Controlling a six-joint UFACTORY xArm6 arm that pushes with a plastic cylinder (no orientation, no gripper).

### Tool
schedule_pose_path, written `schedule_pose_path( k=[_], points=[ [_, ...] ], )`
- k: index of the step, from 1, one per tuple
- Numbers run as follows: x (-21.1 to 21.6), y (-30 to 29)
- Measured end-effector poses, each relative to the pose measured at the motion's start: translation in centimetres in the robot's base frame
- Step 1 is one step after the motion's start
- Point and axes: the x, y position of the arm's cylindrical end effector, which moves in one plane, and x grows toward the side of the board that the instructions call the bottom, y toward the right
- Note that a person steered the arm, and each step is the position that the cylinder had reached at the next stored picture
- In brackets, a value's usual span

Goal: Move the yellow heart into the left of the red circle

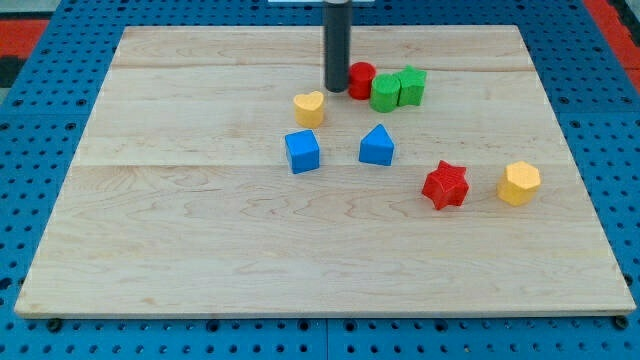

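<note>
My tip (337,89), a plain rod with no jaws, apparently touched the red circle block (362,79) upper centre, the yellow heart block (310,107) lower left.

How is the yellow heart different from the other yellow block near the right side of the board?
The yellow heart has a notched, lobed top; the yellow block is angular, roughly hexagonal. The heart sits near the view's top, just left of and below my tip; the yellow block lies far to the view's right, beside the red star. Both share one yellow colour and similar size.

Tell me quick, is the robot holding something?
No hand here: my tip holds nothing, sitting just left of the red circle, up-right of the yellow heart.
</note>
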Motion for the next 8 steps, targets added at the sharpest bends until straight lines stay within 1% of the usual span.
schedule_pose_path(
  k=[1,2,3,4,5,6,8],
  points=[
    [-0.2,0.0],
    [0.5,-7.8],
    [1.4,-13.6],
    [4.5,-15.5],
    [5.7,-10.6],
    [5.7,-5.6],
    [5.7,-0.6]
  ],
)
